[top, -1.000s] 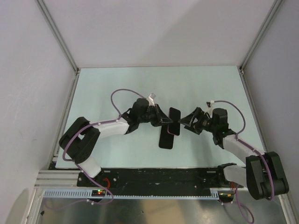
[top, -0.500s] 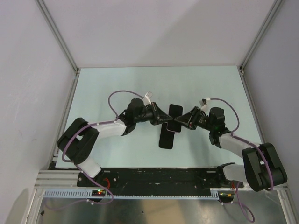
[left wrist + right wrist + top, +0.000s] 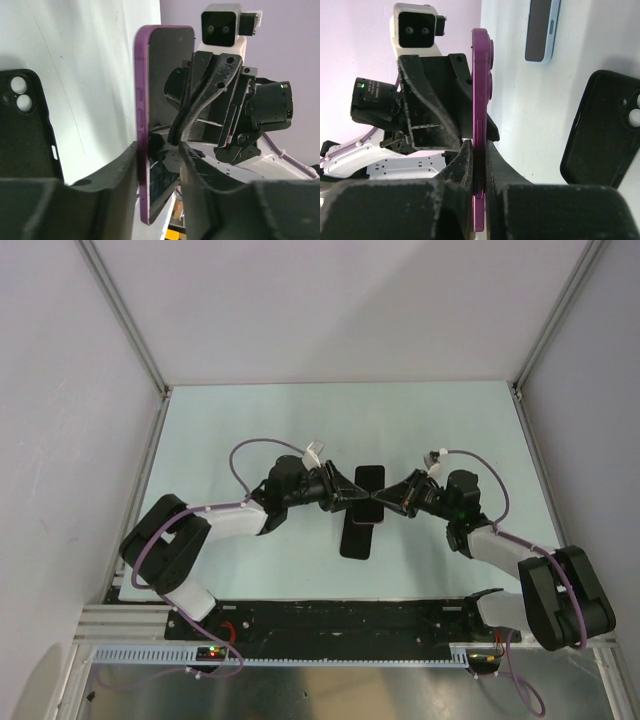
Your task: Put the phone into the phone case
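Top external view: at mid-frame the left pincer (image 3: 358, 501) and the right pincer (image 3: 378, 505) meet tip to tip from either side over the pale table (image 3: 250, 420); the purple phone (image 3: 367, 512) shows as a dark slab between them; the black phone case (image 3: 355, 538) lies flat on the table just below the tips.

Left wrist view: the phone (image 3: 162, 90) stands on end in the centre, purple edge to the left and dark screen to the right; the left pincer's fingers (image 3: 120, 172) are open around its lower part, one on each side; the right pincer grips it from the far side, at centre right; the phone case (image 3: 25, 135) lies at the left edge, camera holes showing.

Right wrist view: the phone (image 3: 481, 90) is seen edge-on, upright at centre; the right pincer's fingers (image 3: 460, 167) are pressed together on its two faces; the phone case (image 3: 602, 130) lies at right; the second phone (image 3: 542, 30) lies at upper right.
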Robot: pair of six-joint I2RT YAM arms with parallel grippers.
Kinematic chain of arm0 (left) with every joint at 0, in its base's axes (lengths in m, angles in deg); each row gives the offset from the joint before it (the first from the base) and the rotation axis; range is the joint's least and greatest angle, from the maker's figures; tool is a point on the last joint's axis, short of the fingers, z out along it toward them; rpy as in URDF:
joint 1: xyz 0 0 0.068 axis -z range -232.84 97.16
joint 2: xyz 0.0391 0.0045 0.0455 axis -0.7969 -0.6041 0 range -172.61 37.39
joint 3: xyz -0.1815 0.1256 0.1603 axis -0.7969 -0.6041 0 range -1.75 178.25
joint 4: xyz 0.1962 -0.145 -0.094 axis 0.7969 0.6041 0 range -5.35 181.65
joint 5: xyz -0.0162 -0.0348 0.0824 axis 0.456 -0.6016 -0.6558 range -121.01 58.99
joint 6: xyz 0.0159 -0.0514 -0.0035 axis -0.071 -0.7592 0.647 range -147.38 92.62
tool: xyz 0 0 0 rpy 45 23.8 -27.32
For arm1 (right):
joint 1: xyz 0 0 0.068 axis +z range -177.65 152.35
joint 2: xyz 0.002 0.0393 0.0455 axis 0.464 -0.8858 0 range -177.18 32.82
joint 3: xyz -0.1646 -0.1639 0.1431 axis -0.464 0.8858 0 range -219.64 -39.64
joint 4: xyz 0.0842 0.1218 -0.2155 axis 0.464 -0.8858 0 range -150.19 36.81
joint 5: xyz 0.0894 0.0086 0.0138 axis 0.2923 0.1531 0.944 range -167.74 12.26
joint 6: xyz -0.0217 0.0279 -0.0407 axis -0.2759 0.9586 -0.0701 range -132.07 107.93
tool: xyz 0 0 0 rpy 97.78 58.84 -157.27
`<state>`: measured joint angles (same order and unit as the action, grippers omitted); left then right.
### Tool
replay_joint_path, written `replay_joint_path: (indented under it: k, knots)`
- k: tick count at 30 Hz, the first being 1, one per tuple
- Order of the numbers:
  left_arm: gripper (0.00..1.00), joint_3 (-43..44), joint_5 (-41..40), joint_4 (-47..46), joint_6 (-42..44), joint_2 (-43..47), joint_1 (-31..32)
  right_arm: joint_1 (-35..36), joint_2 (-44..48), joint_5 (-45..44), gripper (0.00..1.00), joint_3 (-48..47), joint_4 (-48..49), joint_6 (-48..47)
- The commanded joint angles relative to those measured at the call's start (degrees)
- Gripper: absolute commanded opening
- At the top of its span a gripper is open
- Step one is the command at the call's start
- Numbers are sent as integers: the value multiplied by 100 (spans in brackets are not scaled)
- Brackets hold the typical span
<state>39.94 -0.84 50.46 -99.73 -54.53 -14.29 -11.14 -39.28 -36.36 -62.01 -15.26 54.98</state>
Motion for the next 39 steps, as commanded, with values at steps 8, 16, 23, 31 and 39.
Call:
replay_joint_path:
  k: [8,16,23,31,39]
  knots:
    - [54,-104,108,-198,238,149,109,39,569,-331,0,-144,-766,-472]
    - [57,192,-652,1721,1410,472,115,-9,914,-754,0,-318,-1669,-893]
    - [59,562,-2216,3831,2577,944,118,-19,1235,-1179,0,-448,-2409,-1259]
    - [56,674,-2694,4210,2890,689,201,42,1315,-1418,0,-487,-2795,-1430]
    - [49,1318,-2932,4361,3246,-266,645,103,1617,-2010,0,-564,-3609,-1810]
